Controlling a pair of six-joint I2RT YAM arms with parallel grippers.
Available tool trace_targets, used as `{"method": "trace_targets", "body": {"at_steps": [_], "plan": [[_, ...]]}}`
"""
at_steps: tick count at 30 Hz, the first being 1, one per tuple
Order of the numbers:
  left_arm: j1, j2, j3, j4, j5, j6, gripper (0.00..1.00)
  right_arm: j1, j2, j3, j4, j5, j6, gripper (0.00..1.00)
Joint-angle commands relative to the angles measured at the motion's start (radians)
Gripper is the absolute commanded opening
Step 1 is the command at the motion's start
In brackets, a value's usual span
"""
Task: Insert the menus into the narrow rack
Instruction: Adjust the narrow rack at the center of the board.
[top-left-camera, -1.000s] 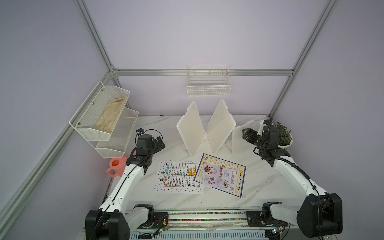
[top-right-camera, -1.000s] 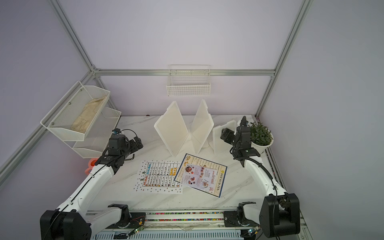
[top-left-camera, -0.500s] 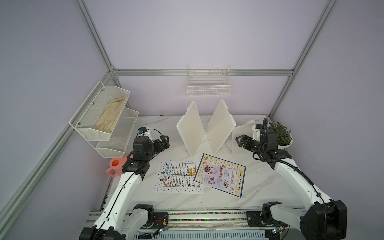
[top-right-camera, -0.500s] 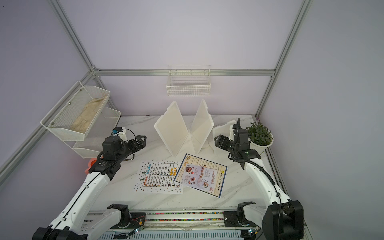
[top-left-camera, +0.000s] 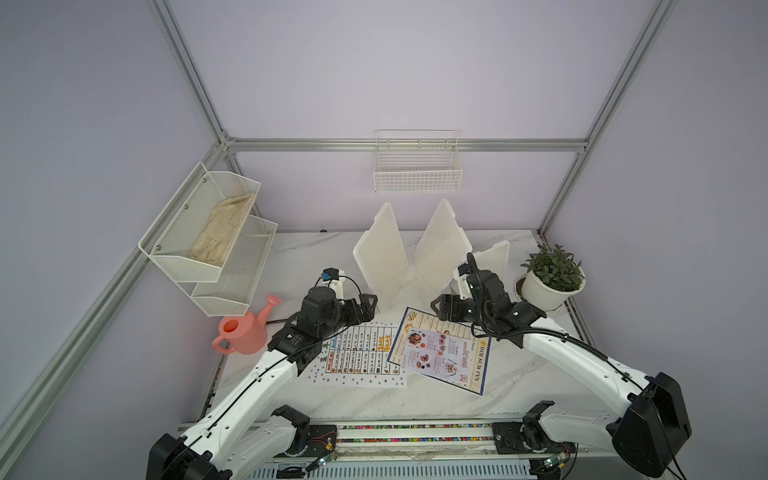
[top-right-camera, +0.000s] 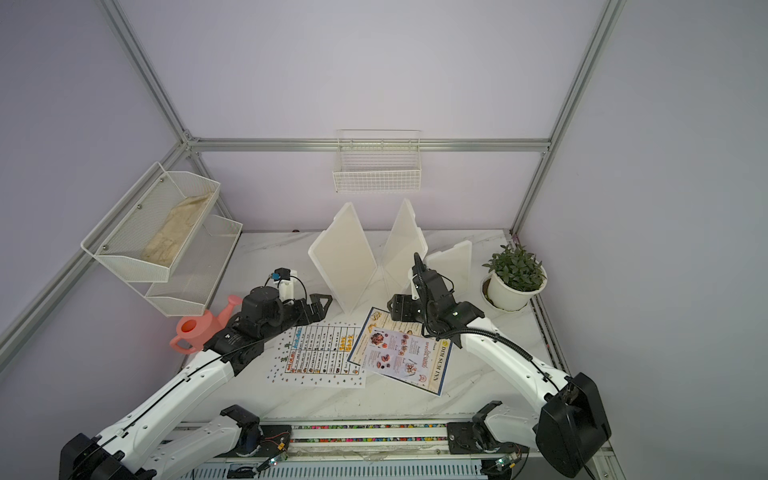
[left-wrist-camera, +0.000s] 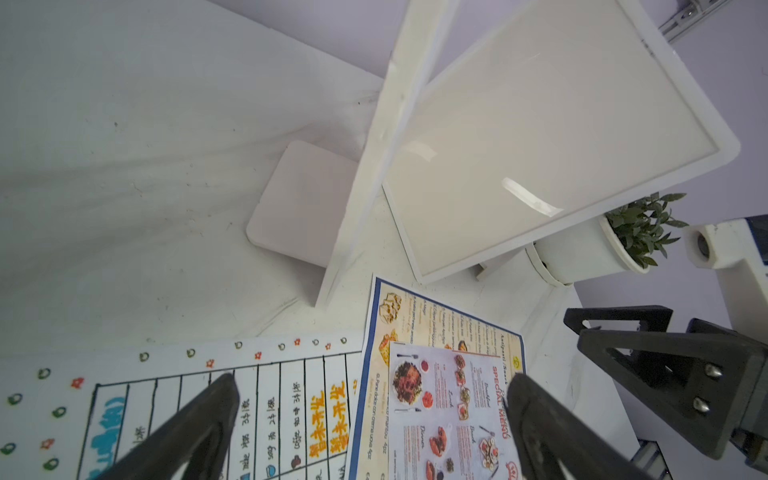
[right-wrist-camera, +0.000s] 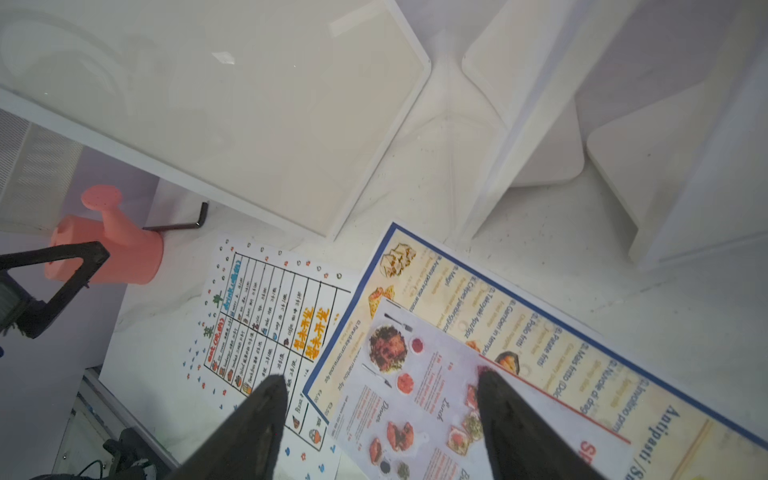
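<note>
Three menus lie flat on the marble table. The white grid menu (top-left-camera: 361, 353) sits left of the blue-bordered DIM SUM INN menu (top-left-camera: 478, 365), and the small SPECIAL MENU leaflet (top-left-camera: 436, 353) lies on top of that one. Behind them stands the white rack (top-left-camera: 382, 257) of slanted panels. My left gripper (top-left-camera: 368, 305) hangs open over the grid menu's far edge (left-wrist-camera: 291, 399), holding nothing. Open too, my right gripper (top-left-camera: 440, 309) hovers over the far corner of the DIM SUM INN menu (right-wrist-camera: 540, 332), fingers astride the leaflet (right-wrist-camera: 415, 395) and clear of it.
A pink watering can (top-left-camera: 245, 328) and a hex key (right-wrist-camera: 178, 226) sit left of the grid menu. A potted plant (top-left-camera: 550, 278) stands at the right rear. A two-tier mesh shelf (top-left-camera: 208, 241) hangs on the left wall, a wire basket (top-left-camera: 417, 174) on the back wall.
Both arms have reached in and down toward the menus, the left moving right, the right moving left from beside the plant. The right jaws have narrowed slightly.
</note>
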Motion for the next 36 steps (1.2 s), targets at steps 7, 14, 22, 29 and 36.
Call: {"method": "trace_targets", "body": {"at_steps": [7,14,22,29,36], "plan": [[-0.171,0.083,-0.125,0.161,0.005,-0.092,1.0,-0.054,-0.054,-0.15,-0.107,-0.055,0.237,0.76],[-0.26,0.273,-0.071,0.241,0.005,-0.081,1.0,-0.293,-0.143,-0.246,-0.109,-0.24,0.22,0.76],[-0.263,0.301,-0.034,0.234,-0.106,-0.085,1.0,-0.378,-0.174,-0.23,-0.06,-0.289,0.072,0.76],[-0.18,0.204,-0.009,0.157,-0.26,-0.021,1.0,-0.321,-0.149,-0.215,0.024,-0.311,0.03,0.76],[-0.034,0.204,0.047,0.203,-0.159,0.143,1.0,-0.169,-0.147,-0.198,0.083,-0.232,0.014,0.76]]}}
